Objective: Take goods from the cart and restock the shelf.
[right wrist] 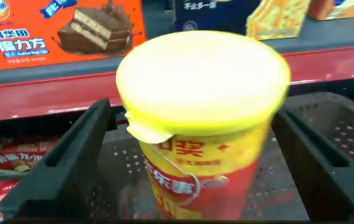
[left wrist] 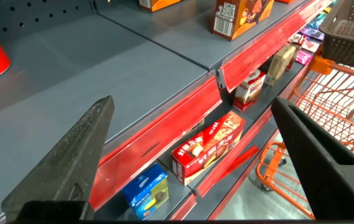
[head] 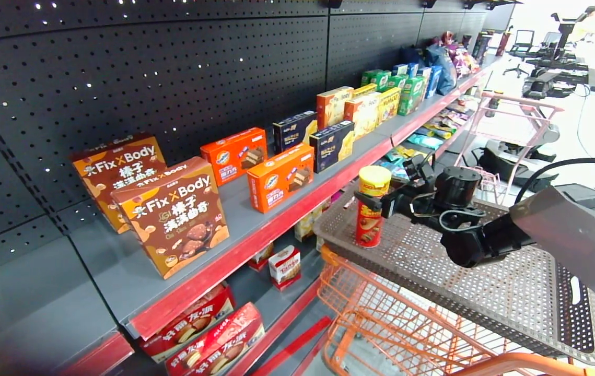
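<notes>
A red can with a yellow lid (head: pixel 373 209) (right wrist: pixel 201 124) stands upright on the cart's grey perforated tray (head: pixel 433 266). My right gripper (head: pixel 374 198) (right wrist: pixel 192 118) is open, with one finger on each side of the can's upper part. The grey shelf board with a red front edge (head: pixel 255 224) (left wrist: pixel 133 68) runs along the left and carries rows of boxes. My left gripper (left wrist: pixel 192 106) hangs open above a bare stretch of that board, with nothing between its fingers.
Brown biscuit boxes (head: pixel 172 214), orange cake boxes (head: pixel 280 176) and dark blue boxes (head: pixel 331 145) stand on the shelf. Red boxes (head: pixel 208 334) (left wrist: pixel 208 146) lie on the lower shelf. The orange wire cart basket (head: pixel 381 318) sits under the tray. A pink cart (head: pixel 511 120) stands farther off.
</notes>
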`<state>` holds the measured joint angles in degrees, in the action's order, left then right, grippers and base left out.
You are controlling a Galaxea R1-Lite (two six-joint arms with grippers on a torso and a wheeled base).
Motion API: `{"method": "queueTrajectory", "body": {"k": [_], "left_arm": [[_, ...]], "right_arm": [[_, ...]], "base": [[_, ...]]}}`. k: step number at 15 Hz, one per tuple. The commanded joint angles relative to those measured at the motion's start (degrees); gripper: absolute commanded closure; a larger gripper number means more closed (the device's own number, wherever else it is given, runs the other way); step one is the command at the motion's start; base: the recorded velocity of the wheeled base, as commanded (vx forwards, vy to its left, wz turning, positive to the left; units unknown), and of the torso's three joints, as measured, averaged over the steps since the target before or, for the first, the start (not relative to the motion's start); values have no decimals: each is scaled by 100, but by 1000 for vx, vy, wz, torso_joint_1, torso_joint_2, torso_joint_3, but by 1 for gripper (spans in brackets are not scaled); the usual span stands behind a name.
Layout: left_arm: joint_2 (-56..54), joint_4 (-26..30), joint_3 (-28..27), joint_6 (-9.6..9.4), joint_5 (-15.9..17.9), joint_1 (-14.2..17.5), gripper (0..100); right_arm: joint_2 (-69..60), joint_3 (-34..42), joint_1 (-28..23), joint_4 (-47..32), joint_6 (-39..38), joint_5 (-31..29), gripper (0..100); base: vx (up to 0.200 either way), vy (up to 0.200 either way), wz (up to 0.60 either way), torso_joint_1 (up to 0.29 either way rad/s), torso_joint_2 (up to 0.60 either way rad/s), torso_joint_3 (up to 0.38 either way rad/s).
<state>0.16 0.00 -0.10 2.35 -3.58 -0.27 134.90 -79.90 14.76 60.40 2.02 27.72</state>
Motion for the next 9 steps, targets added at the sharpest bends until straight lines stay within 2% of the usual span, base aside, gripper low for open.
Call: {"method": "queueTrajectory", "body": {"k": [1, 9], "left_arm": [[2, 0, 1, 2, -2, 0, 0], [2, 0, 1, 2, -2, 0, 0]], "right_arm": [[168, -114, 53, 6, 9, 40, 0], [361, -448, 44, -292, 0, 84, 0]], "base": [[0, 0, 0, 0, 0, 0], [0, 0, 0, 0, 0, 0]]}}
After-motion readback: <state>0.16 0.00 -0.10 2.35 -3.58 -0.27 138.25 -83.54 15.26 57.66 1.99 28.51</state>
